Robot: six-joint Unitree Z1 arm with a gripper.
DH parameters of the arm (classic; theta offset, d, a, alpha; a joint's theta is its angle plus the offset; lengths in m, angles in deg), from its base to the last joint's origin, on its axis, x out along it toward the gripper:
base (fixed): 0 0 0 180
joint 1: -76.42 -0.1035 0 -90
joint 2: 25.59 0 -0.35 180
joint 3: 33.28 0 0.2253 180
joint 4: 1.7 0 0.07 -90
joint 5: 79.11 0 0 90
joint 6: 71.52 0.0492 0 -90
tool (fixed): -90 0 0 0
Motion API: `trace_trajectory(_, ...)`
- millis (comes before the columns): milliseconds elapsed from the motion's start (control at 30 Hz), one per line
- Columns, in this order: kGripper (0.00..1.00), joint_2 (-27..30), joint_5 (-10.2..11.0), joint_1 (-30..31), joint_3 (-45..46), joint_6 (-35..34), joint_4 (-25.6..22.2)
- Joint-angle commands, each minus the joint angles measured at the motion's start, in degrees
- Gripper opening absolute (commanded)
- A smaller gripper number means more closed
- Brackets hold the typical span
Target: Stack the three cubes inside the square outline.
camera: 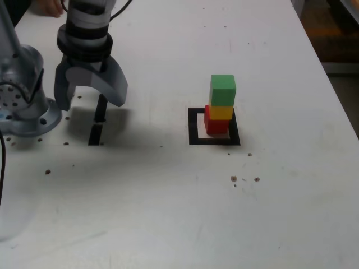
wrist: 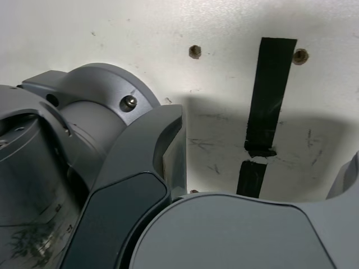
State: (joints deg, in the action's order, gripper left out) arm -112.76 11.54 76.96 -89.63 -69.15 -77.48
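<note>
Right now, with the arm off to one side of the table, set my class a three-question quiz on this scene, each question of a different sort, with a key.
1. True or false: the green cube tops the stack.
2. Which cube sits on the square outline? A yellow, B red, C green.
3. Fill in: the gripper hangs open over the two black ____.

Key: 1 true; 2 B, the red cube; 3 strips.

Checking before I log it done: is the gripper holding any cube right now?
No. The gripper hangs open and empty over the black strips, while the green cube tops the stack.
</note>
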Motion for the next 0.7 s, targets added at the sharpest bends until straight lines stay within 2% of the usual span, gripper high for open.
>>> trace_trajectory(0,1.00,-0.1,0.0,-0.1,-0.2,-0.2,-0.4)
trace_trajectory(667,1.00,0.6,-0.5,-0.1,-0.1,-0.7,-1.2)
